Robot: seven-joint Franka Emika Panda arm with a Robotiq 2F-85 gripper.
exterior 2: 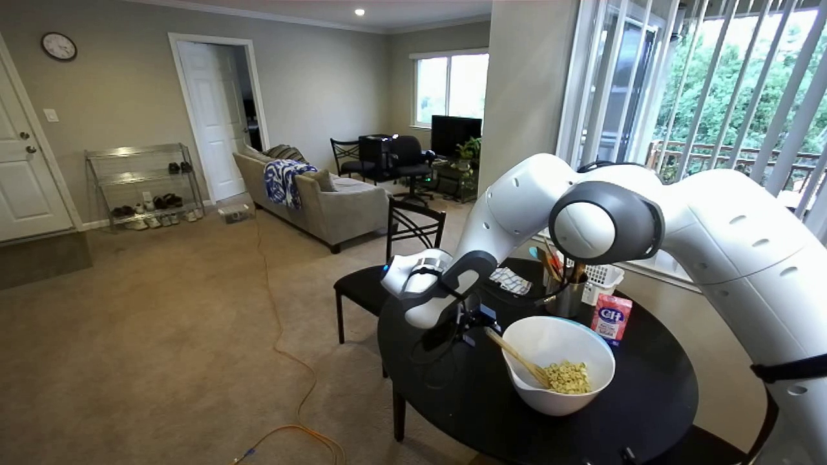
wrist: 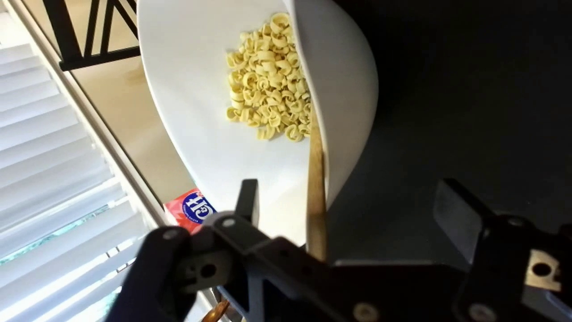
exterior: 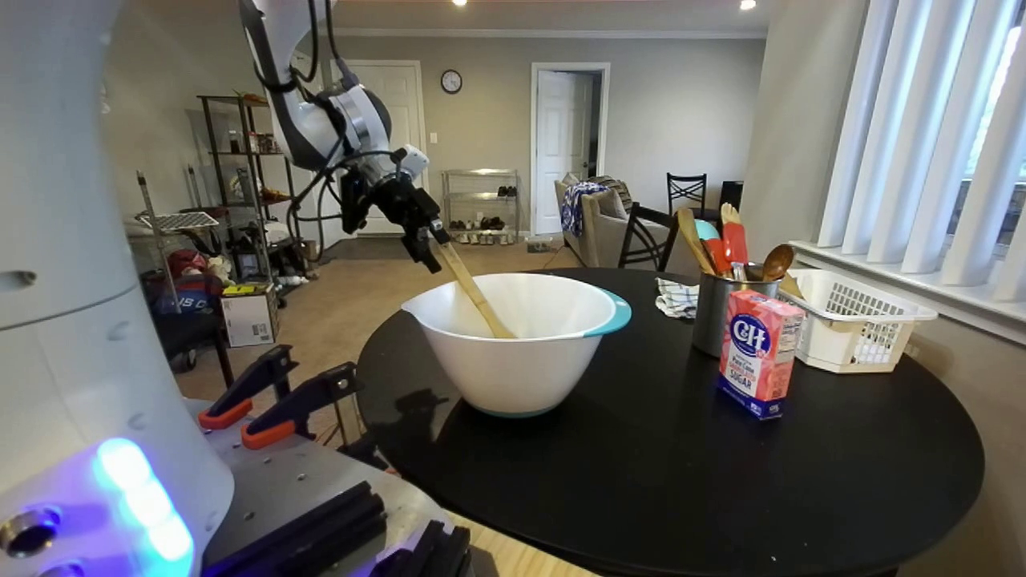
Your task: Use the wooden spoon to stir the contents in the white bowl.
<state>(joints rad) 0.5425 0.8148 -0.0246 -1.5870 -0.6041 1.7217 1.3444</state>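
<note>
The white bowl (exterior: 521, 373) stands on the black round table. It also shows in an exterior view (exterior 2: 561, 403) and the wrist view (wrist: 183, 85). Curled yellow pasta (wrist: 268, 80) lies in its bottom, also seen in an exterior view (exterior 2: 570, 378). The wooden spoon (exterior: 478, 298) leans on the bowl's rim, its head in the bowl at the pasta (exterior 2: 520, 358). My gripper (exterior: 430, 244) is at the upper handle end, outside the rim. In the wrist view the gripper (wrist: 353, 208) is open, with the spoon handle (wrist: 316, 188) between the fingers, nearer the left one, gaps on both sides.
A pink sugar box (exterior: 757, 353) stands beside the bowl. A metal utensil holder (exterior: 712, 316), a white basket (exterior: 850, 340) and a folded cloth (exterior: 677, 298) stand farther along the table (exterior: 641, 465). A black chair (exterior 2: 368, 287) is at the table's edge.
</note>
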